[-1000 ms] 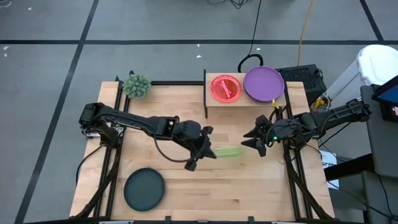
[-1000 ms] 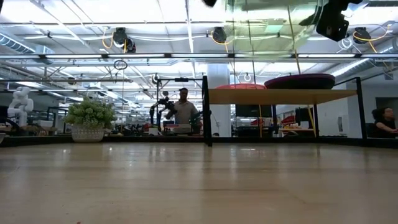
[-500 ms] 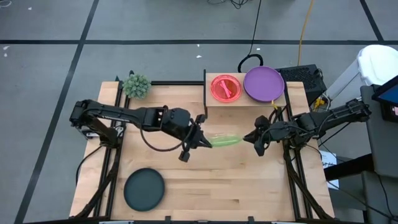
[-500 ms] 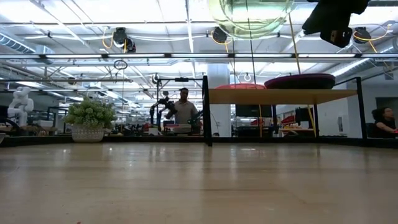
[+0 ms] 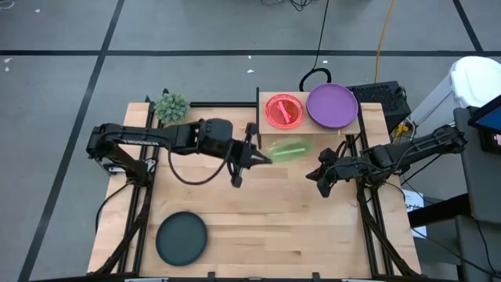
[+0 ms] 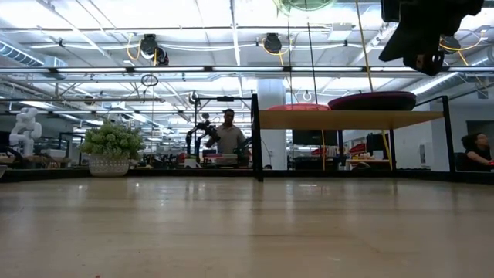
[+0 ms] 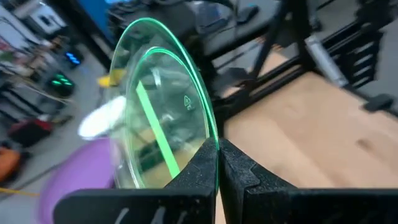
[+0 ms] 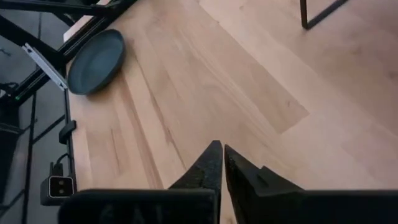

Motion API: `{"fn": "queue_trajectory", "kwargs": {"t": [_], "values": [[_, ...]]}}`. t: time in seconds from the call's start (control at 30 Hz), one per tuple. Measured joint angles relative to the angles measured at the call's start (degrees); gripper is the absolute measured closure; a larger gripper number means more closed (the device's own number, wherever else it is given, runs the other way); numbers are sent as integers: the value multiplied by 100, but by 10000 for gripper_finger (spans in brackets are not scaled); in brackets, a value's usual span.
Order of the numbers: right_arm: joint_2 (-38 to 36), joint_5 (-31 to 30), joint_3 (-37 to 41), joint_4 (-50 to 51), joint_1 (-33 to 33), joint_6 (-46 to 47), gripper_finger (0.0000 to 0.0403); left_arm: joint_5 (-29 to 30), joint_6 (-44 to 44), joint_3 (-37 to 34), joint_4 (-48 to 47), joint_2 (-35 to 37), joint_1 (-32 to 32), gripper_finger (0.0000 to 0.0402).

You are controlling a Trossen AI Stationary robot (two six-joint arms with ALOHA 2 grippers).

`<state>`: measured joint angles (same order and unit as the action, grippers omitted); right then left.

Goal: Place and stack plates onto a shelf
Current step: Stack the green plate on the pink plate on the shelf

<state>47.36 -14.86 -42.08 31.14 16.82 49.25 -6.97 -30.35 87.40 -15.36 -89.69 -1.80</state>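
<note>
From above, the left claw is up over the middle of the surface, pinching a translucent green plate by its rim, just in front of the shelf. The left wrist view makes the grip plain: both dark fingers are pressed onto the plate's edge, and the plate stands nearly on edge, which the overhead camera flattens into a thin green smear. The purple plate shows there as a soft blur behind it.

On the shelf top sit a pink-red plate and, just beside it towards the right, a purple plate. The low view shows them side by side on the platform, and only a sliver of the green plate at the top edge, well above the shelf.

The right claw hovers off the shelf's front right, its fingers pressed together on nothing, as its own wrist view confirms. That same view picks out a dark teal plate lying flat near the surface's front left corner. A small spiky plant stands at the back left.
</note>
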Motion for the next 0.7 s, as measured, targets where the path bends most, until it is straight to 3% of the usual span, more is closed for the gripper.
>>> {"fn": "queue_trajectory", "kwargs": {"t": [0.27, 0.53, 0.7], "values": [[0, 10, 347, -803, 0, 127, 402, 466, -957, 249, -209, -13, 364, 399], [0, 12, 487, -1141, 0, 123, 403, 1576, -2439, 247, -670, -130, 468, 399], [0, 12, 487, -1143, 0, 128, 403, 1990, -2883, 240, -658, -393, 511, 399]]}}
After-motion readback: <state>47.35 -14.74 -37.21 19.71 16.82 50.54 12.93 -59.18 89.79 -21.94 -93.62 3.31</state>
